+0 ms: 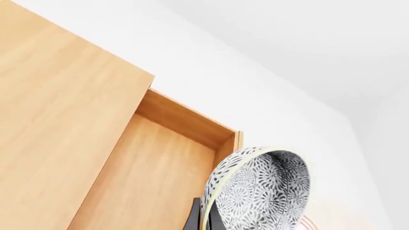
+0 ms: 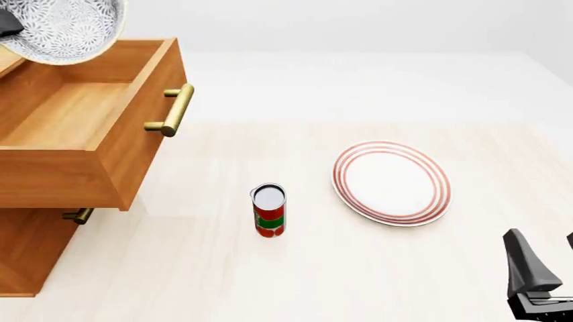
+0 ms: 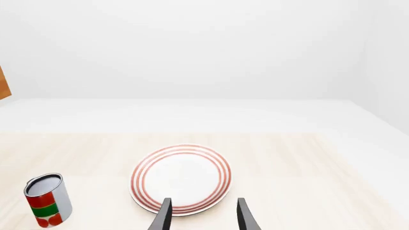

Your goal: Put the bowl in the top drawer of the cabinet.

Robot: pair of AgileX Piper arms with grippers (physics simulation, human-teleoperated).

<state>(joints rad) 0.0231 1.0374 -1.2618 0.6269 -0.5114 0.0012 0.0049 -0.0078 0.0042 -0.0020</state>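
Pale wood tabletop (image 2: 224, 282) runs under a white, featureless backdrop, and at the far left of the front view you have the cabinet (image 2: 27, 255) with its top drawer (image 2: 80, 114) pulled well out, brass handle (image 2: 174, 111) facing right and its floor bare. At the upper left corner of that frame the bowl (image 2: 63, 27) hangs above the drawer's rear part, tipped on edge, not yet inside; your left gripper (image 1: 201, 218) is clenched on its rim, as the left wrist view shows dark fingers pinching the pale edge with the patterned wall (image 1: 262, 191) standing beyond them. Treat the bowl as stiff, glazed and probably slippery and breakable: a rim pinch leaves it free to swing, so you would likely do best to lower it close to the drawer floor and level it before letting go, not drop it. Moving right, a red and green can (image 2: 268, 211) stands upright near mid-frame, then the red-ringed plate (image 2: 391, 182) lies flat. At the lower right your right gripper (image 3: 201, 213) hovers near the plate, fingers spread and holding nothing.
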